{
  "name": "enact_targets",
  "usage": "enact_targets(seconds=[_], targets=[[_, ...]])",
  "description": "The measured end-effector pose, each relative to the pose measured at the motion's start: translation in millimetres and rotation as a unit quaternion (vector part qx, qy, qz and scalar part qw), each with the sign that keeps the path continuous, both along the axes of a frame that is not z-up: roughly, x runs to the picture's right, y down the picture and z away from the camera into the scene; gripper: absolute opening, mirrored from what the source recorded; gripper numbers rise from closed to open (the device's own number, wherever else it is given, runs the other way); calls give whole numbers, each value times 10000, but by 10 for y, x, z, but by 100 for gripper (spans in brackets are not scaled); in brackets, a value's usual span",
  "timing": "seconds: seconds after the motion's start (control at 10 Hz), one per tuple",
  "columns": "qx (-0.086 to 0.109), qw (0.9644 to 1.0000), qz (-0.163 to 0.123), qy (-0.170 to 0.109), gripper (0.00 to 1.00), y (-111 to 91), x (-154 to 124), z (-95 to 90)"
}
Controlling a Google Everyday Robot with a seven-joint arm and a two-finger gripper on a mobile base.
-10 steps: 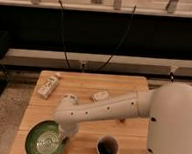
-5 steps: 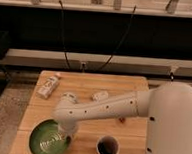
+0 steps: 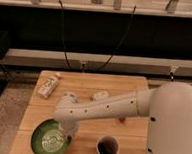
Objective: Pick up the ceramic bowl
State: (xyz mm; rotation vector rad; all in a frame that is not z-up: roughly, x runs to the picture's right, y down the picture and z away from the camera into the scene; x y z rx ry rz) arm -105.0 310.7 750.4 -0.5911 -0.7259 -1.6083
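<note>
The ceramic bowl (image 3: pixel 48 137) is wide, green and shallow, with pale rings inside. It sits at the front left of the wooden table (image 3: pixel 133 89). My white arm reaches in from the right, bends down, and ends at the bowl's right rim. The gripper (image 3: pixel 68 133) is at that rim, mostly hidden under the wrist.
A white cup with a dark inside (image 3: pixel 107 147) stands just right of the bowl at the front edge. A white bottle (image 3: pixel 48 86) lies at the back left. A small white object (image 3: pixel 100 95) lies mid-table. The table's left edge is close to the bowl.
The bowl sits slightly further right and higher in the view than a second ago. The wrist has stayed over its right rim.
</note>
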Motion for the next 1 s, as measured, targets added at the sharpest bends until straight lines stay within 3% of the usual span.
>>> enact_targets(seconds=[0.4,1.0], targets=[[58,10000,-4,18,0,-49,35,-7],[379,9993,24,51,0,-437,153,-130]])
